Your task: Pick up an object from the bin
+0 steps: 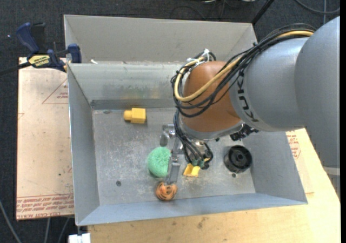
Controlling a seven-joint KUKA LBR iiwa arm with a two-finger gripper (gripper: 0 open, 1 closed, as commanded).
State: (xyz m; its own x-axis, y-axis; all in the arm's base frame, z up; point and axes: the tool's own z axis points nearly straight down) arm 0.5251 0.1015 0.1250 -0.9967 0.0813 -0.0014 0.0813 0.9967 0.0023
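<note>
So from where I'm standing, the arm (292, 88) comes in from the right and dips into the grey bin (81, 134), with its orange wrist cover (208, 99) and a bundle of black and yellow cables (186, 88) hanging over the middle of it. The pincer (175, 171) is low, near the bin floor towards the front. Honestly I can't tell if it's wide or narrow, because the wrist and the wiring hide too much of it.

The closest thing to it is a green spongy lump (158, 162), which sits right against the pincer's left side and looks like it's touching. Just on the other side is a small yellow piece (191, 170). It's too tiny for me to say what it is. An orange-brown ball (166, 191) lies just in front of the pincer tip, close to the front wall.

Further out, a yellow block (135, 115) sits alone near the back left of the floor, well apart from the rest. A black round part (238, 159) rests off to the right, beneath the arm.
</note>
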